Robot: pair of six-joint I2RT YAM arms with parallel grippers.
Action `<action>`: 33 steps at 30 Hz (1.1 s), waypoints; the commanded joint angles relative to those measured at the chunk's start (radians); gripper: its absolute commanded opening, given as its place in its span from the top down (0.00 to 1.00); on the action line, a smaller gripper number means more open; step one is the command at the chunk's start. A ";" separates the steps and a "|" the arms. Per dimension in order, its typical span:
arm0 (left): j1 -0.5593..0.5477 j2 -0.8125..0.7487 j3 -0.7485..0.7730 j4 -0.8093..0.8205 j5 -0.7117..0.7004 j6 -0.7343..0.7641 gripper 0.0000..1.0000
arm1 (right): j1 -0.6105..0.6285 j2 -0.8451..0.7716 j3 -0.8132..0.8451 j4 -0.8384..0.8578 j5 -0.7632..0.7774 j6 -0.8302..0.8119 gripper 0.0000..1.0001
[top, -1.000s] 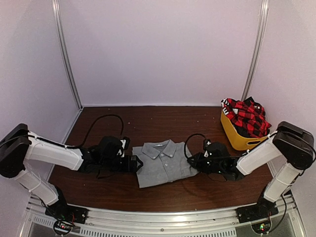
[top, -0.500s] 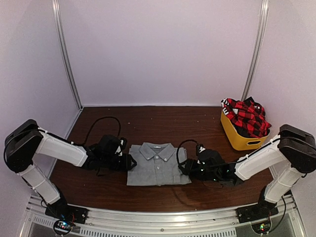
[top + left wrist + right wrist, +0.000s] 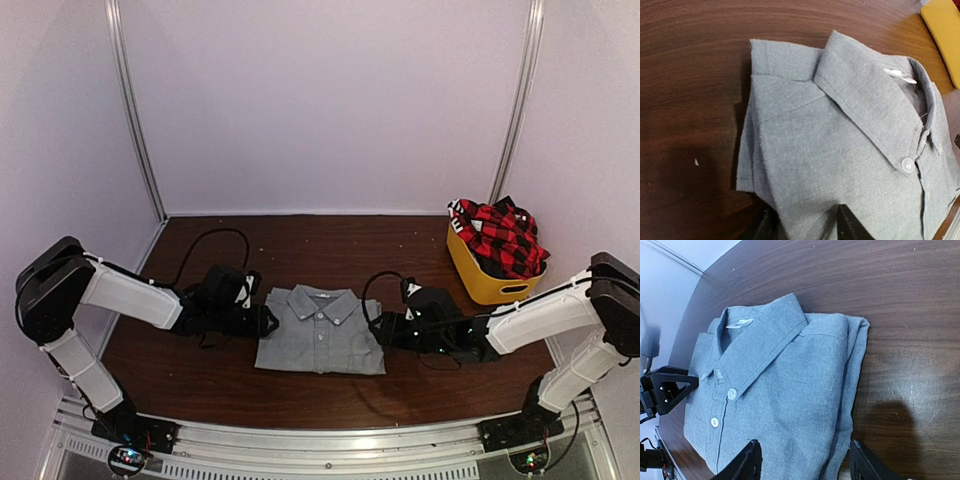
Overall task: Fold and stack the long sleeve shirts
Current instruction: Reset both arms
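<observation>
**At mid-frame on the bench, two hands flank a folded grey shirt**

At the centre of the overhead view the grey shirt (image 3: pixel 318 335) lies folded on the brown bench (image 3: pixel 320 250), collar toward the top of the frame and buttons up. The left hand (image 3: pixel 262 322) meets its left edge. In the left wrist view its fingers (image 3: pixel 847 222) stand partly closed, with the cloth edge filling the gap between them. Whether they actually pinch the cloth cannot be told. The right hand (image 3: pixel 385 330) sits at the shirt's right edge. Its fingers (image 3: pixel 752 460) are spread wide either side of the flat cloth and grip nothing.

At the right of the frame a yellow tub (image 3: pixel 480 280) holds a crumpled red-and-black plaid shirt (image 3: pixel 500 240), which spills above the rim.

A second ago the grey shirt lay further right and sat more askew. It has since slid left and squared up, and both hands have moved left with it.
</observation>
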 commanded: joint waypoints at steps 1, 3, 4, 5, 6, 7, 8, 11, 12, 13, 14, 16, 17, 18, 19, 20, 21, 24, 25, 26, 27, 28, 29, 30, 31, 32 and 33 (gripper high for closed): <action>0.008 -0.066 0.001 0.027 -0.004 0.050 0.48 | -0.034 -0.076 0.052 -0.115 0.014 -0.136 0.38; 0.008 -0.122 -0.006 0.002 -0.043 0.074 0.39 | -0.057 -0.116 0.066 -0.186 0.029 -0.185 0.34; 0.008 -0.161 -0.006 -0.024 -0.058 0.089 0.35 | -0.069 -0.139 0.073 -0.211 0.032 -0.220 0.32; 0.009 -0.190 -0.005 -0.044 -0.111 0.103 0.31 | -0.083 -0.159 0.081 -0.239 0.036 -0.243 0.30; 0.009 -0.222 -0.004 -0.064 -0.145 0.117 0.28 | -0.096 -0.180 0.089 -0.264 0.039 -0.265 0.28; 0.010 -0.249 -0.002 -0.081 -0.180 0.131 0.24 | -0.109 -0.201 0.096 -0.287 0.044 -0.288 0.25; 0.010 -0.281 0.001 -0.100 -0.229 0.146 0.22 | -0.122 -0.219 0.108 -0.311 0.057 -0.309 0.22; 0.011 -0.369 0.016 -0.154 -0.335 0.198 0.12 | -0.158 -0.283 0.143 -0.402 0.102 -0.372 0.08; 0.011 -0.396 0.022 -0.169 -0.368 0.216 0.08 | -0.170 -0.301 0.158 -0.429 0.113 -0.394 0.04; 0.012 -0.427 0.026 -0.180 -0.403 0.238 0.05 | -0.184 -0.320 0.172 -0.453 0.122 -0.411 0.01; 0.013 -0.456 0.032 -0.204 -0.433 0.253 0.03 | -0.196 -0.337 0.189 -0.471 0.127 -0.431 0.00; 0.014 -0.514 0.043 -0.233 -0.491 0.280 0.02 | -0.225 -0.368 0.219 -0.504 0.129 -0.463 0.00; 0.015 -0.540 0.049 -0.241 -0.513 0.292 0.02 | -0.237 -0.383 0.235 -0.513 0.130 -0.478 0.00; 0.017 -0.565 0.054 -0.249 -0.533 0.298 0.02 | -0.249 -0.397 0.250 -0.523 0.132 -0.490 0.00; 0.019 -0.589 0.061 -0.257 -0.545 0.300 0.02 | -0.260 -0.410 0.265 -0.528 0.131 -0.503 0.00; 0.020 -0.608 0.070 -0.264 -0.552 0.303 0.02 | -0.269 -0.422 0.278 -0.530 0.129 -0.519 0.00; 0.021 -0.628 0.079 -0.276 -0.553 0.306 0.02 | -0.275 -0.434 0.291 -0.532 0.128 -0.540 0.00; 0.022 -0.650 0.115 -0.309 -0.544 0.328 0.02 | -0.280 -0.462 0.334 -0.549 0.131 -0.591 0.00; 0.022 -0.656 0.132 -0.318 -0.543 0.341 0.02 | -0.280 -0.469 0.355 -0.560 0.133 -0.605 0.00; 0.022 -0.667 0.138 -0.321 -0.541 0.354 0.02 | -0.279 -0.476 0.369 -0.573 0.139 -0.613 0.00; 0.022 -0.683 0.137 -0.314 -0.542 0.371 0.02 | -0.280 -0.485 0.380 -0.581 0.148 -0.620 0.00; 0.022 -0.701 0.130 -0.301 -0.542 0.397 0.02 | -0.280 -0.501 0.384 -0.586 0.157 -0.626 0.00; 0.023 -0.725 0.118 -0.284 -0.539 0.415 0.02 | -0.280 -0.514 0.384 -0.585 0.162 -0.635 0.00; 0.022 -0.749 0.102 -0.265 -0.535 0.433 0.02 | -0.281 -0.532 0.376 -0.578 0.164 -0.640 0.00; 0.022 -0.778 0.084 -0.247 -0.536 0.441 0.02 | -0.280 -0.550 0.363 -0.566 0.167 -0.643 0.00; 0.022 -0.805 0.061 -0.230 -0.538 0.442 0.02 | -0.280 -0.568 0.345 -0.554 0.171 -0.647 0.00; 0.023 -0.837 0.037 -0.214 -0.538 0.440 0.02 | -0.280 -0.587 0.325 -0.539 0.180 -0.648 0.00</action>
